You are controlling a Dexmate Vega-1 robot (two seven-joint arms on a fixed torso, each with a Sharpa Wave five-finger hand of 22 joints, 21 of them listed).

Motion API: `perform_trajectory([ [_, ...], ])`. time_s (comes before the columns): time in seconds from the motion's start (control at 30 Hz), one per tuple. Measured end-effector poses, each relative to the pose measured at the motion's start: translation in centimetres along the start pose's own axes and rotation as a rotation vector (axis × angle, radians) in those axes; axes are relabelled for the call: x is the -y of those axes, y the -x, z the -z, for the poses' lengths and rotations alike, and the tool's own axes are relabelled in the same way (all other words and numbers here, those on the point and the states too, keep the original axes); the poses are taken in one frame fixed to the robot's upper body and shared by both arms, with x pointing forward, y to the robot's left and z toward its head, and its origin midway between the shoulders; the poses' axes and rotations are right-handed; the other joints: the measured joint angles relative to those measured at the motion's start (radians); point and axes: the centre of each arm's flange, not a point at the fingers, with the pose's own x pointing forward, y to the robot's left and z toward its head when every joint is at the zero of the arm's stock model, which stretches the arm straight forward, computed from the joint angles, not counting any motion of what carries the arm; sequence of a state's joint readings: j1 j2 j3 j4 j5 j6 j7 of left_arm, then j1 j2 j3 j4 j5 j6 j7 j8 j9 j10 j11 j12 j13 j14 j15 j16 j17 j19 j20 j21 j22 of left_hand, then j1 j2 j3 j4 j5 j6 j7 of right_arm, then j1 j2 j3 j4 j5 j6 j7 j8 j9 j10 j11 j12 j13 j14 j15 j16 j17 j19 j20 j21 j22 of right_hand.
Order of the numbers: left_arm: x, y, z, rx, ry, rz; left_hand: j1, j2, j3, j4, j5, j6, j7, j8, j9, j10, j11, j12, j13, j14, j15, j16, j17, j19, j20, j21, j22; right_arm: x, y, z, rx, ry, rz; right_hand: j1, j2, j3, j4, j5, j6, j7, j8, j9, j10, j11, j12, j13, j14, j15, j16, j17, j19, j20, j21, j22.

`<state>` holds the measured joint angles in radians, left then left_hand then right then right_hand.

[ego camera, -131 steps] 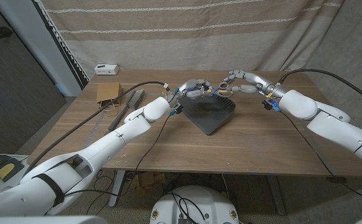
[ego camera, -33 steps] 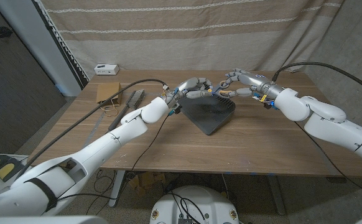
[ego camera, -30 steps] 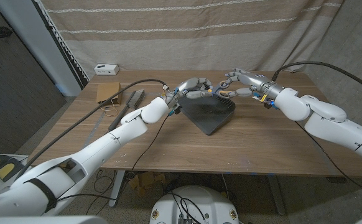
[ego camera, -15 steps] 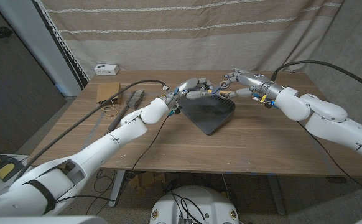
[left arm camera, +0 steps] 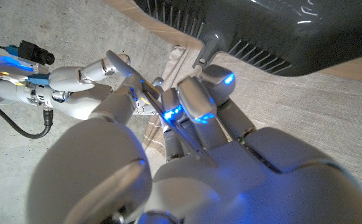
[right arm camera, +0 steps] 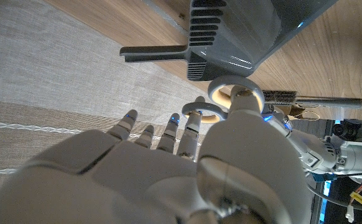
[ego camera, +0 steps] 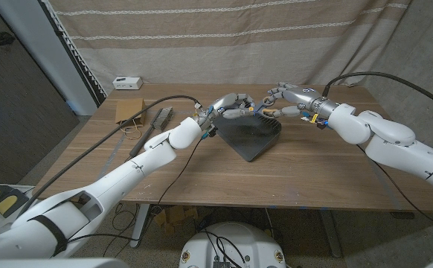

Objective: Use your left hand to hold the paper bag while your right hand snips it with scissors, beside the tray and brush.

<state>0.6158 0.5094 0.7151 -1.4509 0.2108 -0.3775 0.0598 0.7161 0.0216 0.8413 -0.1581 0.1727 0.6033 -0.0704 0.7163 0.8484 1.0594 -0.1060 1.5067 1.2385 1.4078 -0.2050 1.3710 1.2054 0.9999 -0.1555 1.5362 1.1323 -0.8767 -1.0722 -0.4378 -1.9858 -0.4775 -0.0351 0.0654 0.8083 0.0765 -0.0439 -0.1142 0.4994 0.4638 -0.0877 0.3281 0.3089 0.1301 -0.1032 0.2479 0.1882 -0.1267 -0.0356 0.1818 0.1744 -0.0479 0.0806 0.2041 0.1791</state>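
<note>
While clasping scissors (ego camera: 265, 112) in left hand (ego camera: 231, 104) and right hand (ego camera: 283, 95), seemingly mid-handover; next, fetch paper bag (ego camera: 129, 112) at ten o'clock.

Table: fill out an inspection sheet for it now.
Surface: wooden table.
Job's things: bag lies untouched at the left rear, brush beside it; tray mid-table; scissors above the tray's far edge.
Clutter: white box at the rear.
Hands: right hand has a finger through a scissors loop; left hand at the blades, grip unclear.
Cables: black cables along both arms.
Surroundings: curtain behind.
</note>
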Motion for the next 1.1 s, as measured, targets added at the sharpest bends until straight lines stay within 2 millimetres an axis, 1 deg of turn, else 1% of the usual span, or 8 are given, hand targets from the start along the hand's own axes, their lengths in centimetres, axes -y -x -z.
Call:
perform_trajectory([
  [0.23,-0.03,0.01,-0.20,0.012,-0.021,-0.004,0.000,0.000,0.000,0.000,-0.002,0.000,0.000,0.000,0.000,0.001,-0.001,0.000,0.000,-0.003,-0.003,0.000,-0.002,0.000,0.000,0.000,0.002,-0.14,-0.15,-0.12,0.003,0.023,-0.012,0.000,0.000,0.000,0.000,0.000,0.000,0.000,0.000,0.005,0.003,0.002,0.000,0.000,0.005,0.005,0.000,0.000,0.000,0.000,0.000,0.000],
  [0.33,-0.02,0.03,-0.27,0.017,-0.030,-0.006,0.000,0.000,0.000,0.000,-0.002,0.000,0.000,0.000,-0.002,0.001,-0.001,0.000,0.000,-0.003,-0.003,0.000,-0.002,0.000,0.000,0.000,-0.001,-0.17,-0.21,-0.17,0.004,0.033,-0.014,0.000,0.000,0.000,0.000,0.004,0.002,0.002,0.000,0.005,0.006,0.005,0.000,0.000,0.011,0.000,0.000,0.000,0.000,0.000,0.000,0.000],
  [0.4,-0.03,0.04,-0.30,0.019,-0.033,-0.007,0.000,0.000,0.000,0.000,-0.002,0.000,0.000,0.000,-0.002,0.001,-0.001,0.000,0.000,-0.003,-0.003,0.000,-0.002,0.000,0.000,0.000,0.000,-0.19,-0.22,-0.19,0.004,0.037,-0.015,0.000,0.000,-0.008,0.000,0.004,0.002,0.002,0.000,0.005,0.006,0.005,0.000,0.000,0.011,0.000,0.000,0.000,0.004,-0.004,0.000,0.000],
  [0.53,0.00,0.08,-0.35,0.022,-0.035,-0.009,0.000,0.000,0.000,0.000,0.001,0.002,0.002,0.000,-0.003,0.001,-0.001,0.000,0.000,-0.007,0.000,0.000,-0.002,0.000,0.000,0.000,0.000,-0.27,-0.26,-0.27,0.004,0.049,-0.015,0.000,0.000,-0.008,0.000,0.004,0.002,0.002,0.000,0.005,0.006,0.005,0.000,0.000,0.011,0.000,0.000,0.000,0.004,-0.004,0.000,0.000],
  [0.63,0.12,0.14,-0.37,0.022,-0.033,-0.009,0.000,0.000,0.000,0.000,0.002,0.002,0.002,0.000,-0.003,0.001,-0.001,0.000,0.000,-0.007,0.000,0.000,-0.002,0.000,0.000,0.000,-0.001,-0.33,-0.28,-0.37,0.004,0.060,-0.015,0.000,0.000,-0.010,0.002,0.004,0.011,0.011,0.000,0.005,0.010,0.009,0.000,0.000,0.011,0.000,0.000,0.000,0.004,-0.004,0.000,0.000],
  [0.7,0.15,0.19,-0.40,0.022,-0.029,-0.010,0.000,0.000,0.000,0.000,0.002,0.003,0.003,0.000,-0.003,0.001,-0.001,0.000,0.000,-0.007,0.000,0.000,-0.002,0.000,0.000,0.000,0.000,-0.36,-0.30,-0.41,0.003,0.064,-0.015,0.000,0.000,-0.012,0.004,0.004,0.013,0.013,0.000,0.005,0.015,0.007,0.000,0.000,0.011,0.000,0.000,0.000,0.004,-0.004,0.000,0.000],
  [0.77,0.13,0.23,-0.40,0.021,-0.022,-0.012,0.000,0.000,0.000,0.000,0.002,0.004,0.004,0.000,-0.003,0.001,-0.001,0.000,0.000,-0.007,0.000,0.000,-0.002,0.000,0.000,0.000,0.000,-0.40,-0.33,-0.49,0.003,0.069,-0.014,0.000,0.000,-0.016,0.001,0.004,0.015,0.015,0.000,0.005,0.015,0.007,0.000,0.000,0.016,0.005,0.000,0.000,0.006,-0.001,0.000,0.000],
  [1.1,0.09,0.22,-0.31,0.014,0.021,-0.013,0.000,0.000,0.000,0.000,0.002,0.005,0.005,0.000,-0.003,0.001,-0.001,0.000,0.000,-0.006,0.002,0.000,-0.002,0.000,0.000,0.000,0.000,-0.52,-0.49,-0.67,0.003,0.085,-0.011,0.000,0.000,-0.019,0.003,0.008,0.015,0.014,0.000,0.009,0.018,0.010,0.000,0.000,0.021,0.000,0.000,0.000,0.009,0.002,0.000,0.000],
])
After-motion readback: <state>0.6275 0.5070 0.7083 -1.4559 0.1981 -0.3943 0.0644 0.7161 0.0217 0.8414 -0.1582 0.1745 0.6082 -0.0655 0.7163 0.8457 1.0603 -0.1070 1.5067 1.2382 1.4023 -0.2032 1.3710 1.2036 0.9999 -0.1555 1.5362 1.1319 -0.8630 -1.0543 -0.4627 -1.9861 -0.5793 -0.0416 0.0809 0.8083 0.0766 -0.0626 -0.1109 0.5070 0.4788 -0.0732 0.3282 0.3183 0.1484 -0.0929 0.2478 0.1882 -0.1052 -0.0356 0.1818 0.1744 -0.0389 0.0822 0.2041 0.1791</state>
